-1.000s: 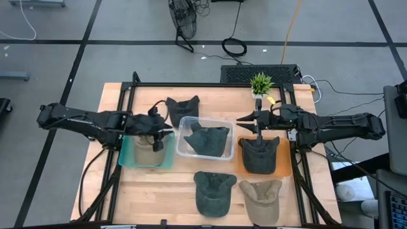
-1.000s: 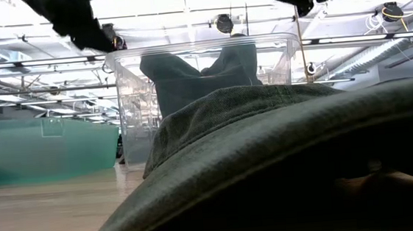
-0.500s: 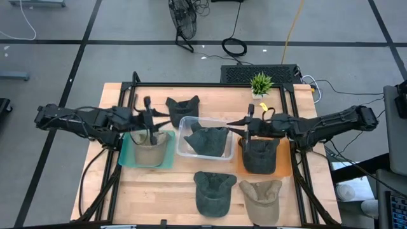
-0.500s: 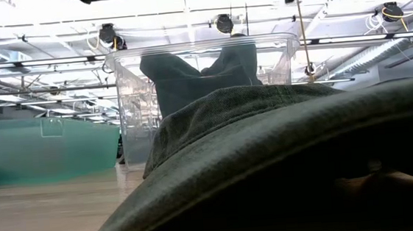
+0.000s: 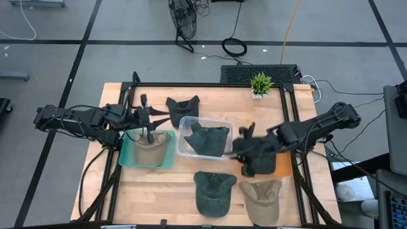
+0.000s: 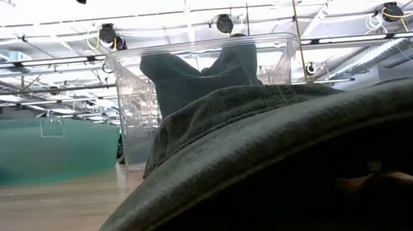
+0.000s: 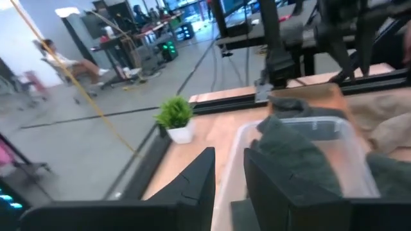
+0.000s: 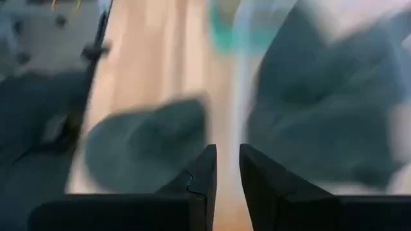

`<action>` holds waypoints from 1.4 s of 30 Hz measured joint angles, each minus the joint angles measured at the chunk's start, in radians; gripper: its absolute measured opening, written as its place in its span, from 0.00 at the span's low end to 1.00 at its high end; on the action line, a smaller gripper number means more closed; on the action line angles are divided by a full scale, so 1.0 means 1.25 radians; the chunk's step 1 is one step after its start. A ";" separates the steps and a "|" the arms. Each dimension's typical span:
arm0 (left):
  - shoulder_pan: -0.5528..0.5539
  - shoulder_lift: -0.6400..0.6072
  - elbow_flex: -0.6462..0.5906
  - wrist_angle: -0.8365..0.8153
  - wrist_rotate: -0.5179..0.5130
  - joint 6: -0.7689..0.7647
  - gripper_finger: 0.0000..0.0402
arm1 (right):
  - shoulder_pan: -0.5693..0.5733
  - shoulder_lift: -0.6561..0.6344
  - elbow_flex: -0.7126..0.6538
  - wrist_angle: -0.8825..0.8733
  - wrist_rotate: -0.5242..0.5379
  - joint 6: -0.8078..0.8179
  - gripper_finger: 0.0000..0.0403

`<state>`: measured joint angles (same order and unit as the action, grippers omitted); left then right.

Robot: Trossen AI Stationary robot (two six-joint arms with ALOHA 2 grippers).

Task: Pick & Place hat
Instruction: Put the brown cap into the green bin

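Two grippers up off the table, both empty, fingers narrowly parted.
Left gripper (image 5: 151, 121) hovers over the tan hat (image 5: 151, 151) in the green tray (image 5: 127, 158), left of the clear bin (image 5: 186, 146). Right gripper (image 5: 236, 145) hangs by the bin's right wall, beside the dark hat (image 5: 262, 163) on the orange tray (image 5: 283, 166).

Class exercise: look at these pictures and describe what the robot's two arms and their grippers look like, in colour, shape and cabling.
Both arms are black and slim, built of jointed segments, with thin black cables looping along them. The left gripper and the right gripper each end in two flat, dark, wedge-shaped fingers with a narrow gap between them. No markings show.
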<state>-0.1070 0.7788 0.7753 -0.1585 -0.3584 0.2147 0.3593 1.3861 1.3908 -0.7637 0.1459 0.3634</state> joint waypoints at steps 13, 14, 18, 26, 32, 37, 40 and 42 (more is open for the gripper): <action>0.000 0.000 0.000 0.054 0.161 -0.029 0.23 | 0.158 0.086 0.006 -0.173 -0.218 0.407 0.15; 0.000 0.000 0.000 0.061 0.161 -0.029 0.23 | 0.166 0.090 0.005 -0.170 -0.221 0.418 0.15; 0.000 0.000 0.000 0.075 0.161 -0.030 0.23 | 0.193 0.108 0.005 -0.154 -0.219 0.476 0.15; 0.000 0.000 0.000 0.088 0.164 -0.076 0.23 | 0.262 0.133 -0.034 -0.079 -0.223 0.542 0.15; 0.000 0.006 0.000 0.133 0.167 -0.118 0.23 | 0.280 0.133 -0.155 0.197 -0.224 0.403 0.15; 0.000 0.017 -0.001 0.133 0.184 -0.120 0.23 | 0.252 0.133 -0.225 0.204 -0.283 0.483 0.15; 0.000 0.030 -0.001 0.147 0.185 -0.139 0.23 | 0.268 0.134 -0.238 0.171 -0.322 0.517 0.15; -0.003 0.038 -0.001 0.153 0.185 -0.159 0.23 | 0.289 0.132 -0.235 0.173 -0.324 0.520 0.15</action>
<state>-0.1113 0.8258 0.7746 0.0328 -0.1268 0.0161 0.7207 1.5517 1.0965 -0.5476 -0.2588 1.0137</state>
